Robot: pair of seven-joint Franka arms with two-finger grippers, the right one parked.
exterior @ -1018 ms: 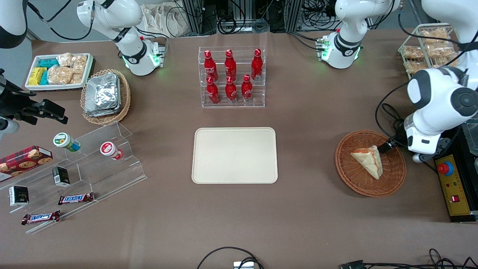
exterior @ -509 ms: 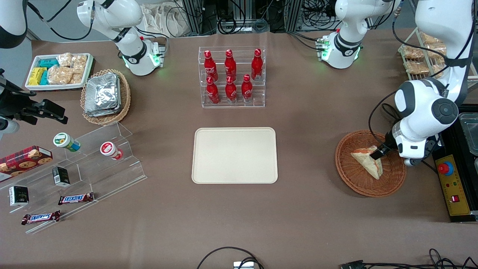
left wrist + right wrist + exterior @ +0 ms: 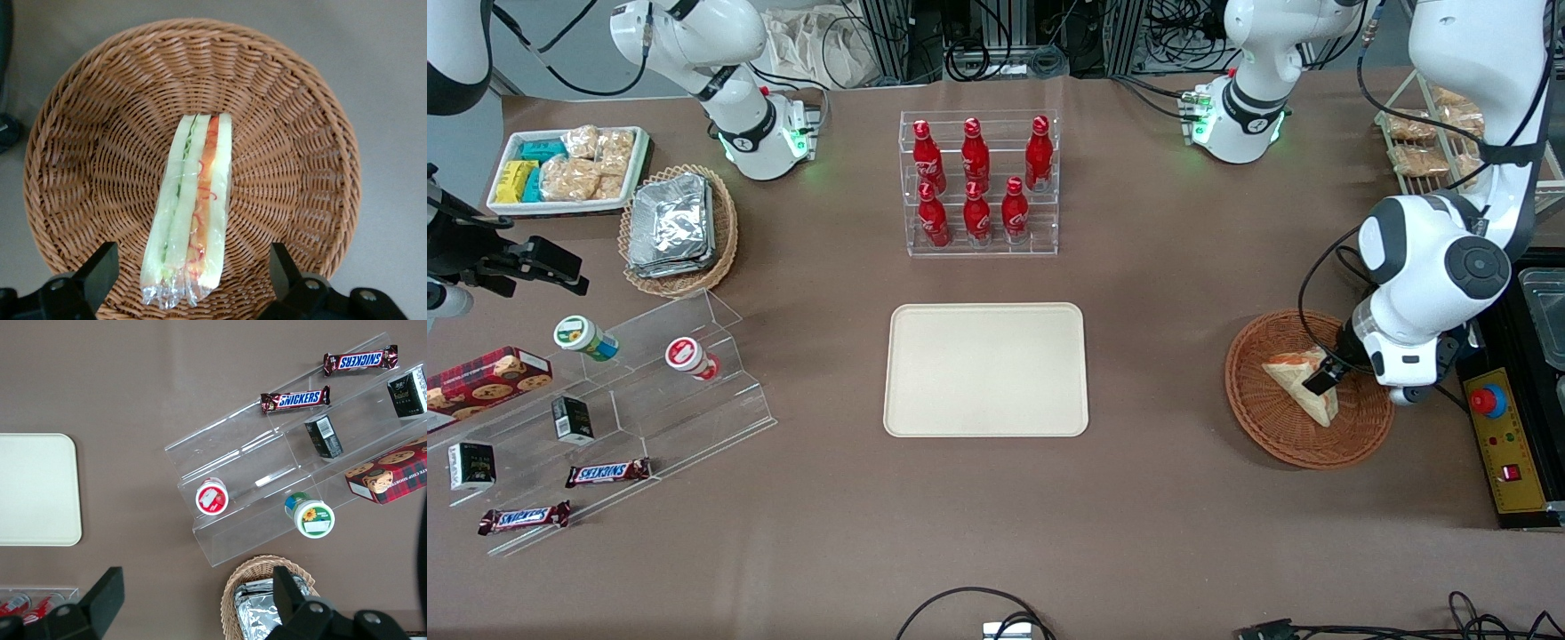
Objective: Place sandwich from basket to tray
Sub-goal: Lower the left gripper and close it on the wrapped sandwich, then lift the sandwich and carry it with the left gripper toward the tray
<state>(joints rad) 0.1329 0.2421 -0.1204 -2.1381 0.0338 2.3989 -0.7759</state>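
The gripper, fingers spread, hovers over the soft, film-wrapped, squashable sandwich in the basket; grasp lightly across its bread faces.

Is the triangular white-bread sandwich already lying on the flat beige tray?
No, the sandwich lies in the reddish-brown wicker basket, under the gripper.

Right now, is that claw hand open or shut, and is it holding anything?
Left gripper: open, holding nothing, fingers either side of the plastic-wrapped triangular sandwich in the round reddish-brown wicker basket.

Six red bottles — two Snickers bars
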